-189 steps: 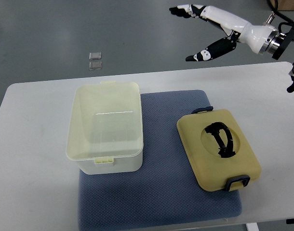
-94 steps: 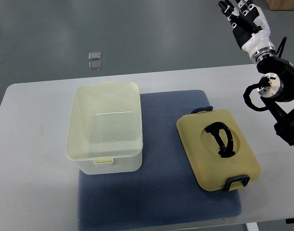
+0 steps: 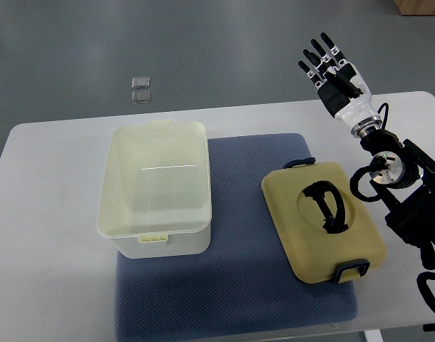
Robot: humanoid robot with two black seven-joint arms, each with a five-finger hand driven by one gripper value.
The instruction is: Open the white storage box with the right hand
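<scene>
The white storage box (image 3: 157, 189) stands open on the left part of a blue mat (image 3: 235, 285), its inside bare. Its yellowish lid (image 3: 323, 221), with a black handle (image 3: 326, 206) and black latches, lies flat on the mat to the right of the box. My right hand (image 3: 331, 71) hovers past the table's far right edge, above and beyond the lid, fingers spread straight and holding nothing. Its arm (image 3: 399, 192) runs down the right edge. No left arm shows.
The white table (image 3: 53, 285) carries the mat and box. Two small clear squares (image 3: 140, 90) lie on the grey floor beyond the table's far edge. A brown box corner (image 3: 421, 6) shows at the top right.
The right hand swung from reaching leftward high up, to the top right corner, then came down and left toward the table's far edge. Box and lid stayed put.
</scene>
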